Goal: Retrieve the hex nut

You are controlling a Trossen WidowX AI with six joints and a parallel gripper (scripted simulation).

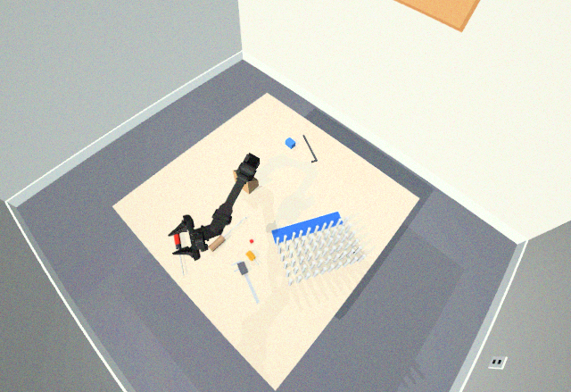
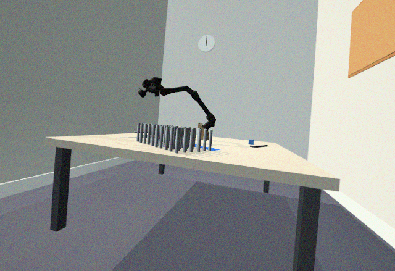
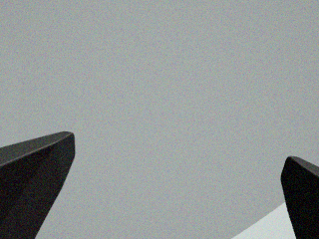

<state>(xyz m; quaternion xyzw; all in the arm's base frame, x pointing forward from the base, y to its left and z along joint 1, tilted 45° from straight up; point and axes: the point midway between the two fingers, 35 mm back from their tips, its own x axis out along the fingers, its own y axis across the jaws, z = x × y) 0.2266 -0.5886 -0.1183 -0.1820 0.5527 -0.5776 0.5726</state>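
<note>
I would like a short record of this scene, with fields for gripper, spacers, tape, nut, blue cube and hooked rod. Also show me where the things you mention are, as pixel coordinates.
gripper: open (image 1: 175, 244) (image 2: 140, 86) (image 3: 177, 156), raised above the table
spacers: standing in rows (image 1: 322, 250) (image 2: 176, 139)
tape: blue strip (image 1: 306, 225) (image 2: 215, 149) along one side of the spacers
nut: cannot tell where
blue cube: on the table (image 1: 290, 142) (image 2: 250, 141)
hooked rod: black, lying beside the cube (image 1: 310, 147) (image 2: 258, 145)

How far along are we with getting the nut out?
Nothing looks done: the blue strip shows no nut, and I can't make it out among the standing spacers. Nothing is in hand; the open gripper is up over the table's edge. Left: pick a tool, drag the nut out, put the tool down, withdraw.
</note>
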